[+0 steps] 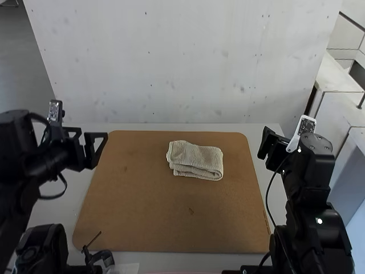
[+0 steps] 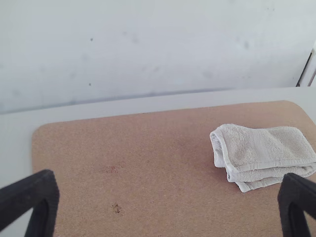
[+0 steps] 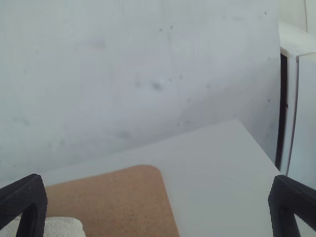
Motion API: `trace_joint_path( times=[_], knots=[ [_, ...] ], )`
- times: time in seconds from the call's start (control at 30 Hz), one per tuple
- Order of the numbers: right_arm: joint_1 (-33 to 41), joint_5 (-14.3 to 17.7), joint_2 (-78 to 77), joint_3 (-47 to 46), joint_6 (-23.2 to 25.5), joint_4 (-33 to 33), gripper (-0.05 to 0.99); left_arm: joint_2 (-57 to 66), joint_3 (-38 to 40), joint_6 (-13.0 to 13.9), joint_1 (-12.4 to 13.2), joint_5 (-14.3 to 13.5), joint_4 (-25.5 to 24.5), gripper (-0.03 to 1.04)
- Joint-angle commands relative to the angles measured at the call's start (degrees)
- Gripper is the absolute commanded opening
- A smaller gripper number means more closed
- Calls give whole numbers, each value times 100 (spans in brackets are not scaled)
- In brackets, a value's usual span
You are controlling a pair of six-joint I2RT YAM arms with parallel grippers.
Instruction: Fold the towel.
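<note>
The light beige towel [image 1: 195, 160] lies folded into a small, layered rectangle toward the far side of the brown board, right of its middle in the high view. My left gripper [image 1: 99, 142] is over the board's far left corner, well apart from the towel; in the left wrist view the gripper [image 2: 168, 197] stands open, and the folded towel [image 2: 264, 150] shows stacked edges. My right gripper [image 1: 264, 144] is just beyond the board's right edge. In the right wrist view this gripper [image 3: 160, 200] is open too, with part of the towel [image 3: 61, 227] near one finger.
The brown board [image 1: 142, 211] with rounded corners covers much of the light table [image 1: 57, 211]. A pale wall rises behind the table's far edge. A small black clamp-like part [image 1: 100, 257] sits at the board's near left edge.
</note>
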Motion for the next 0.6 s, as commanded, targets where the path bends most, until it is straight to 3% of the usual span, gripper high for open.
trace_joint_path(
  times=[0.0,0.07,0.17,0.2,0.27,0.57],
  knots=[
    [-96,99,-47,86,-57,-36,97,-345,-66,189,-15,-151,-131,99],
    [-96,125,-47,77,-57,-63,97,-354,-92,374,-15,-115,-122,99],
    [-96,152,-47,103,-57,-45,97,-371,-171,417,-68,-177,-52,99],
    [-96,169,-47,103,-57,-45,97,-468,-224,409,-173,-282,63,99],
    [-78,205,-47,95,-65,-36,97,-881,-312,400,-569,-827,98,99],
    [-105,310,-47,121,-153,-10,97,-1039,-303,664,-586,-1179,-52,99]
  ],
)
